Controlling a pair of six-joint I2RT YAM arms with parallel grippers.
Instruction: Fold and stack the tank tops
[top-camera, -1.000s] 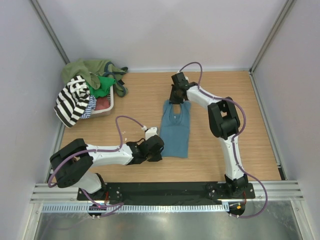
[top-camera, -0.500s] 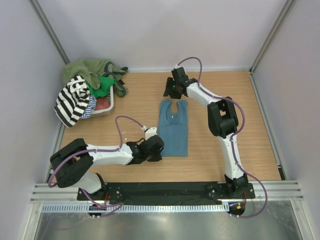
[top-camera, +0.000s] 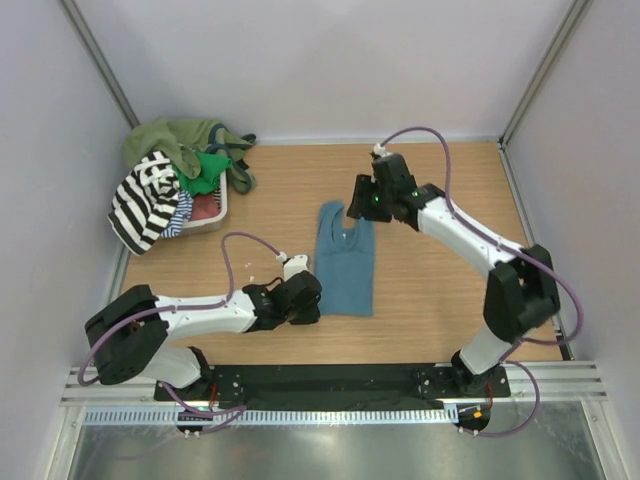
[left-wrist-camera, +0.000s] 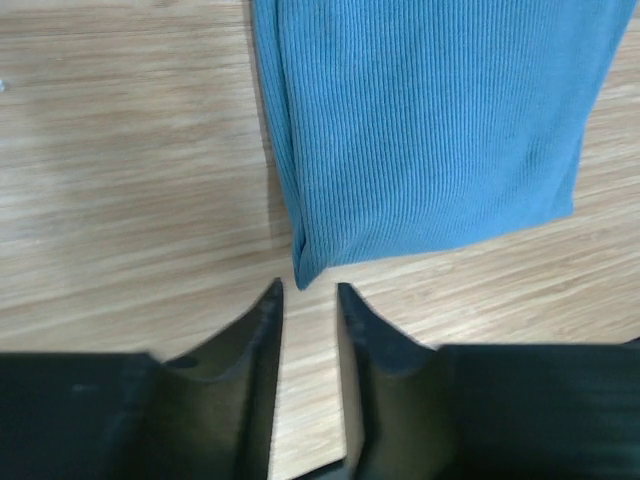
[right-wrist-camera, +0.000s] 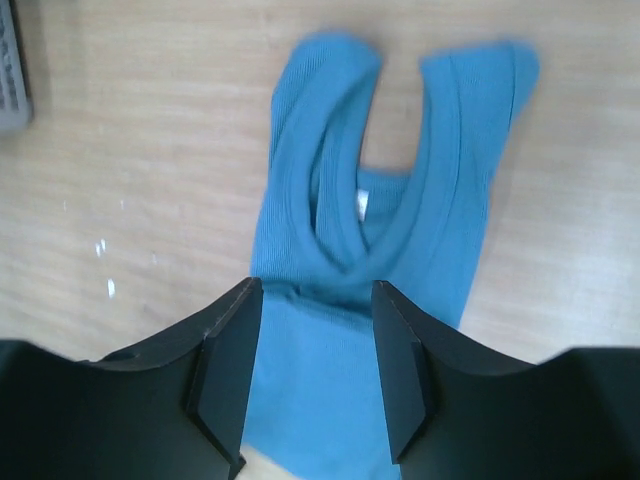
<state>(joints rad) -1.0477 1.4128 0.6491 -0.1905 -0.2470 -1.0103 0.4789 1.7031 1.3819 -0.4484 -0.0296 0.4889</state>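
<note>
the teal tank top (top-camera: 345, 262) lies flat near the middle of the table (top-camera: 450, 300), already doubled lengthwise into a narrow strip, its straps pointing to the far side and its hem towards the arms. it looks to me about half folded: it wants at least one fold across its length, and i see no stack begun anywhere. the left fingers (top-camera: 312, 305) sit low at the near left corner of the hem, a narrow gap between them and nothing in it, just short of the cloth. the right fingers (top-camera: 356, 208) hang over the strap end, well apart and empty. off at the far left, the black-and-white striped top (top-camera: 145, 200), an olive one (top-camera: 170, 140) and a green one (top-camera: 208, 170) are heaped over a basket (top-camera: 215, 215), unfolded, so most of the job is left.
</note>
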